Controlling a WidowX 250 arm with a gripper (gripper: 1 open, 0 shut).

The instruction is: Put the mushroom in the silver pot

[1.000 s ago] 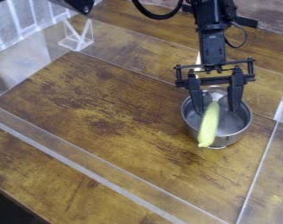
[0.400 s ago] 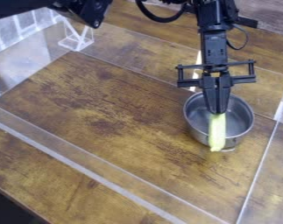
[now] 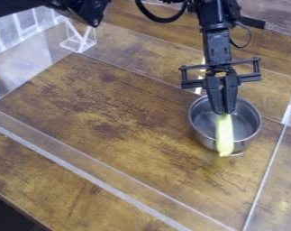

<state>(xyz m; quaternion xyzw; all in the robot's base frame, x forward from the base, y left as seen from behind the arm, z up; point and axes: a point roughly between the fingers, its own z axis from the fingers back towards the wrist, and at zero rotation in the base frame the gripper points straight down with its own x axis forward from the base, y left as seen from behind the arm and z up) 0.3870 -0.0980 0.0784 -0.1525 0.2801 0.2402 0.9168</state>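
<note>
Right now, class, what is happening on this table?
A robot arm holds its end effector low over the pot on the wooden table. The mushroom lies in the pot, its lower end resting over the rim. The fingers stand close together right at the mushroom's upper end; whether they grip it cannot be told.

Worn wooden table (image 3: pixel 99 113), silver pot (image 3: pixel 205 135) near its right edge.

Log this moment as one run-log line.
stage: placing | mushroom: lying in silver pot, one end over the rim | pincer: above the pot, fingers close together | table: wood
</note>
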